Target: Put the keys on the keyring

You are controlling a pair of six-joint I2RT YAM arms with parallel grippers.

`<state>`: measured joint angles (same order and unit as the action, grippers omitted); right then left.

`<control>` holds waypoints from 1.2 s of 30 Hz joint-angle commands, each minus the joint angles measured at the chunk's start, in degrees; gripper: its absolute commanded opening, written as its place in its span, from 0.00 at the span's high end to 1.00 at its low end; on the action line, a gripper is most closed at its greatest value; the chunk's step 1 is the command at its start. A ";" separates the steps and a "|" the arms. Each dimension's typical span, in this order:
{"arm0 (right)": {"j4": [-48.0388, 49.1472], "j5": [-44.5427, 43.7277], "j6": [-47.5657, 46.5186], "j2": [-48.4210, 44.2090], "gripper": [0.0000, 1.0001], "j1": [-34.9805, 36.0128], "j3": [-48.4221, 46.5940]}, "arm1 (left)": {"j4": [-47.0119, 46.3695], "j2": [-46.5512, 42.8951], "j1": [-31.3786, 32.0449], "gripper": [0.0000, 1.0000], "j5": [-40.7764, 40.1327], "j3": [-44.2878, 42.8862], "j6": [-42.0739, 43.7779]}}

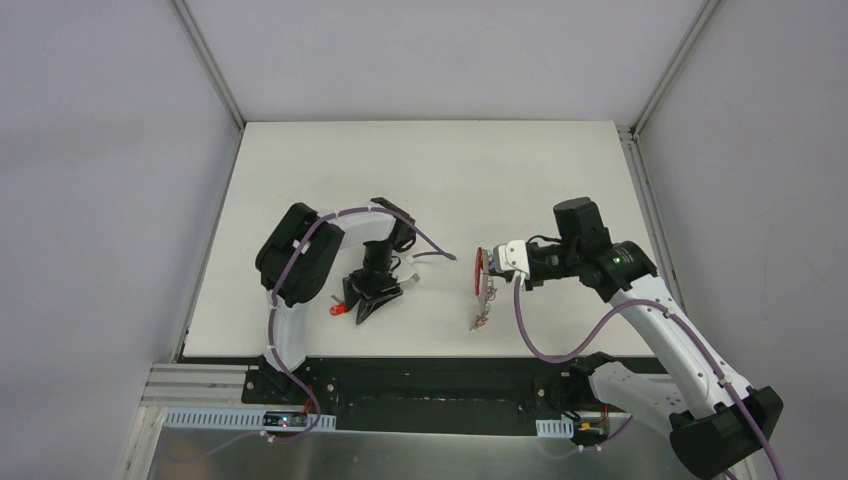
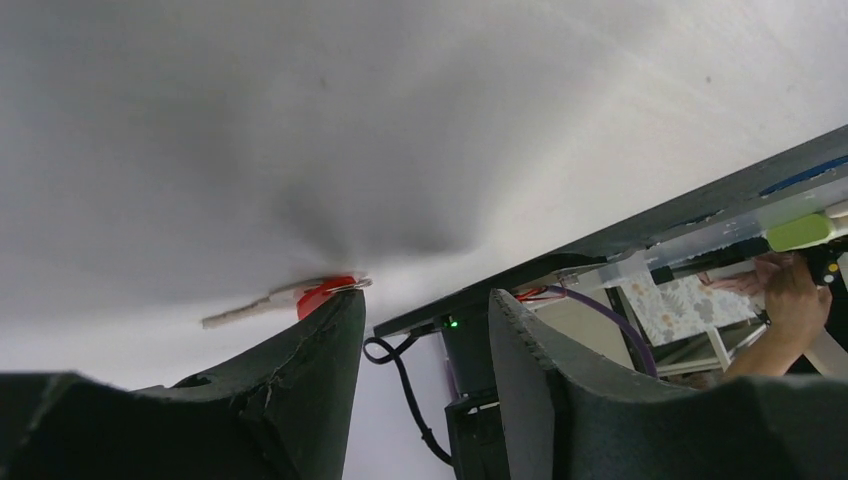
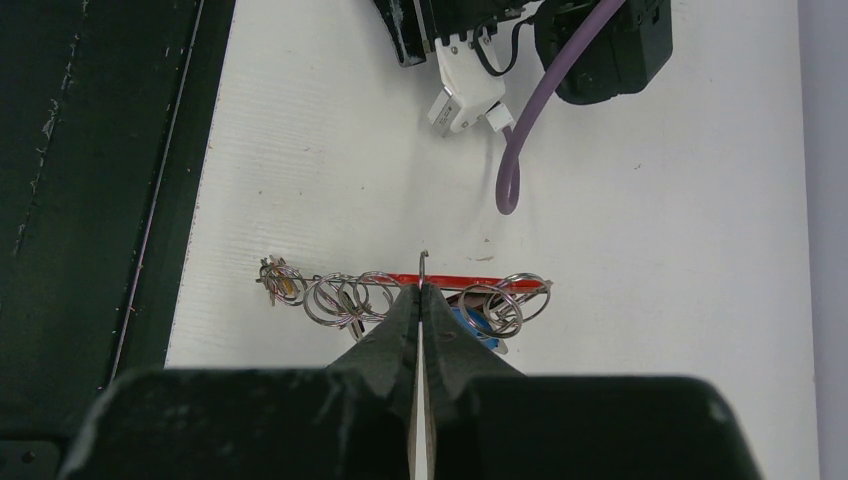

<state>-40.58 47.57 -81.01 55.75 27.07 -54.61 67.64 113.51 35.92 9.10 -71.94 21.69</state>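
Note:
A red-headed key (image 1: 338, 311) lies flat on the white table (image 1: 430, 180) near the front edge. In the left wrist view its red head (image 2: 322, 295) and silver blade sit against the outer tip of one of my fingers (image 2: 300, 380). My left gripper (image 2: 422, 300) is open and nothing lies between its jaws. It hovers just right of the key (image 1: 362, 305). My right gripper (image 3: 422, 292) is shut on a thin metal ring of the keyring (image 3: 470, 280), a red band hung with grey rings and a blue tag. The keyring (image 1: 484, 272) hangs above the table, its chain of rings drooping down.
A black strip (image 1: 430, 370) runs along the table's near edge by the arm bases. The left arm's wrist and its purple cable (image 3: 510, 170) lie just beyond the keyring in the right wrist view. Past the table edge, a person's hand (image 2: 790, 300) shows.

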 commanded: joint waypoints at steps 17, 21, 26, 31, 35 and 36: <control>1.72 1.82 -0.20 -1.15 1.00 -0.31 -0.19 | 4.48 6.87 1.26 0.50 7.18 -10.01 0.51; 1.65 1.72 -0.20 -1.22 1.00 -0.27 -0.15 | 4.43 8.41 3.12 0.50 9.40 -13.23 -0.08; 1.67 1.32 -0.20 -1.59 1.00 -0.41 -0.06 | 3.13 6.74 4.50 0.51 11.95 -14.90 -0.37; 1.66 1.12 -0.20 -1.82 1.00 -0.41 -0.06 | -0.70 -0.22 4.44 0.50 7.38 -10.89 0.02; 1.72 1.20 -0.29 -1.69 1.00 -0.44 -0.05 | -3.72 -6.17 4.43 0.49 3.13 -7.40 0.73; 1.68 1.21 -0.29 -1.64 1.00 -0.37 -0.06 | -4.33 -6.89 4.48 0.49 2.06 -7.04 0.90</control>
<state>-40.56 47.16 -81.01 55.27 26.98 -54.61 65.19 113.86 40.47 15.90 -80.90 21.58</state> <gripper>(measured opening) 0.006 0.506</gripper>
